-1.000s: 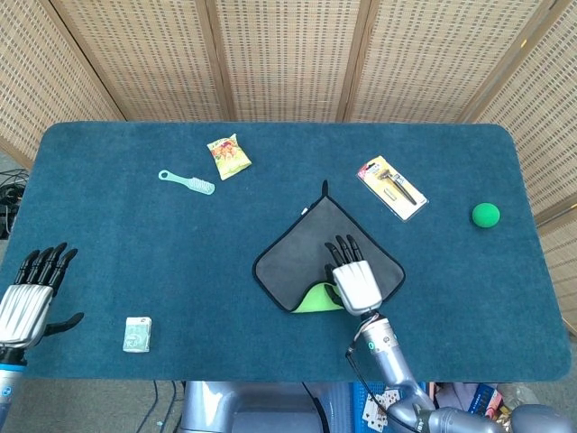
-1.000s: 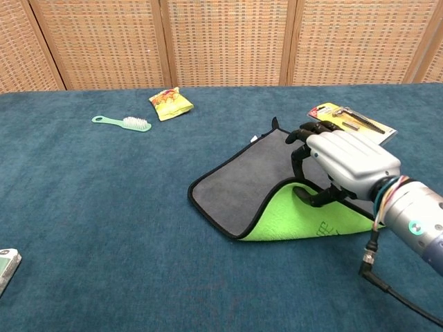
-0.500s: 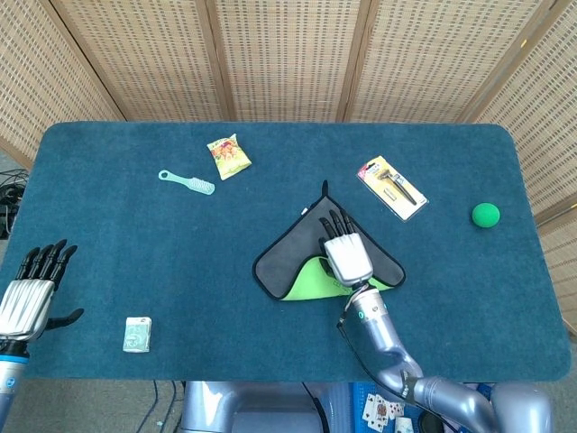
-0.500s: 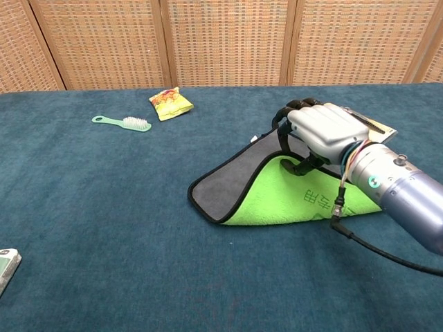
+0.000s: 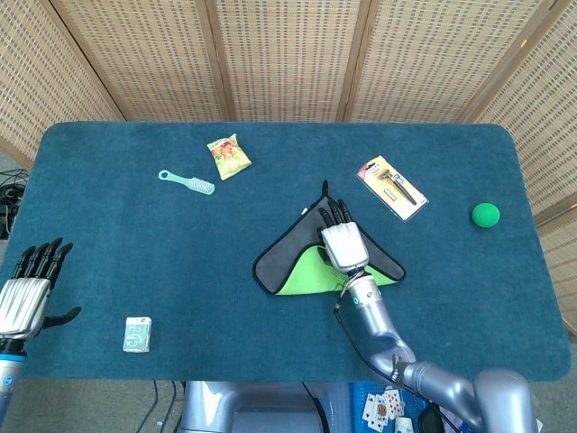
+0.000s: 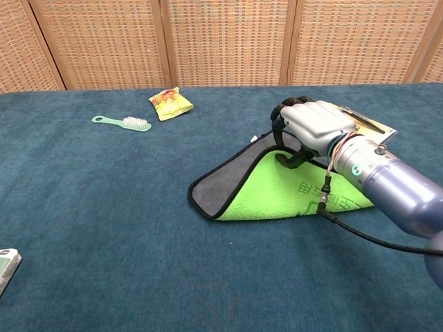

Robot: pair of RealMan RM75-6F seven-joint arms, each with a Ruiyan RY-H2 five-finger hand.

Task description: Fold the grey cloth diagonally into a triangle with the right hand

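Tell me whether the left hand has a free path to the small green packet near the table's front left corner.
Probably yes. The left hand hangs open at the table's left edge, and only bare blue table lies between it and the small green packet.

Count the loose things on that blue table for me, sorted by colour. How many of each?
Green: 3 — round green ball, mint green brush, small pale green box
Yellow: 2 — yellow snack packet, yellow-carded razor pack
Grey with green underside: 1 — grey cloth
Total: 6
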